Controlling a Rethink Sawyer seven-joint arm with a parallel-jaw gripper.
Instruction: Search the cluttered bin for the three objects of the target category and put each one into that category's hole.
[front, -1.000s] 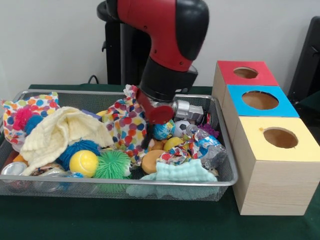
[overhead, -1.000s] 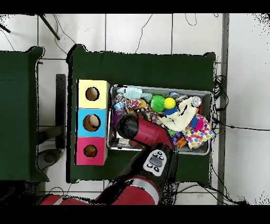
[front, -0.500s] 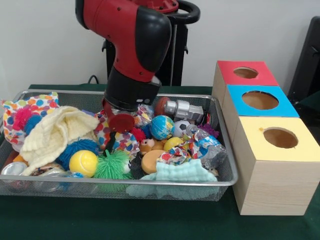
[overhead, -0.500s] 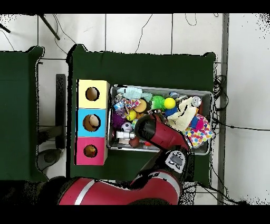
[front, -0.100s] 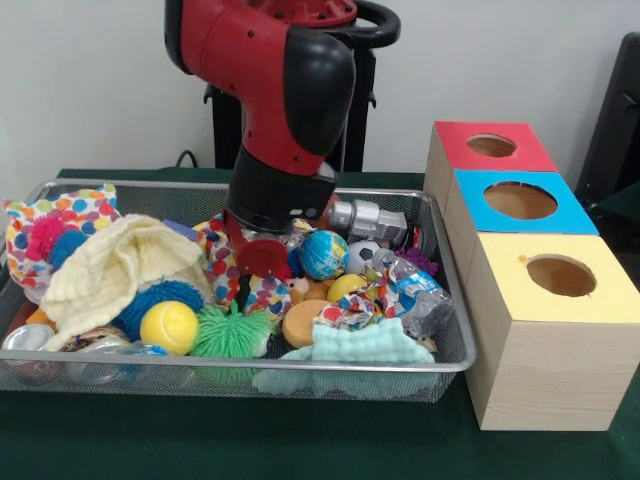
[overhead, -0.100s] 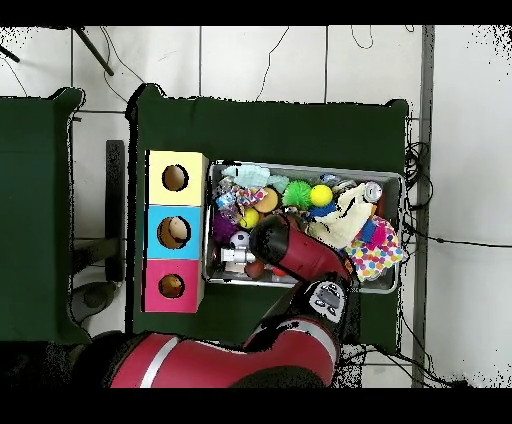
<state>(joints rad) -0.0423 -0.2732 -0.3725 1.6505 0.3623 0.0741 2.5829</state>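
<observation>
the green tabletop (front, -0.100s: 300, 450) carries a wire mesh bin (front, -0.100s: 455, 345) on the left and a row of three wooden boxes on the right. the red and black arm (front, -0.100s: 285, 100) comes down into the middle of the bin, its lower end just over a polka-dot cloth (front, -0.100s: 225, 262); the gripper is visible beneath the wrist, but i cannot tell whether it is open or holding anything. the yellow-topped box (front, -0.100s: 555, 335) stands nearest, the blue-topped box (front, -0.100s: 520, 205) behind it, the red-topped box (front, -0.100s: 490, 148) farthest, each with a round hole on top. in the bin, a cream cloth (front, -0.100s: 110, 265) lies at the left and a mint cloth (front, -0.100s: 370, 345) near the front rim. just right of the arm sits a globe ball (front, -0.100s: 323, 255). a green spiky ball (front, -0.100s: 228, 330) and a yellow ball (front, -0.100s: 167, 327) lie side by side near the front, and a small soccer ball (front, -0.100s: 362, 255) is just right of the globe ball.
</observation>
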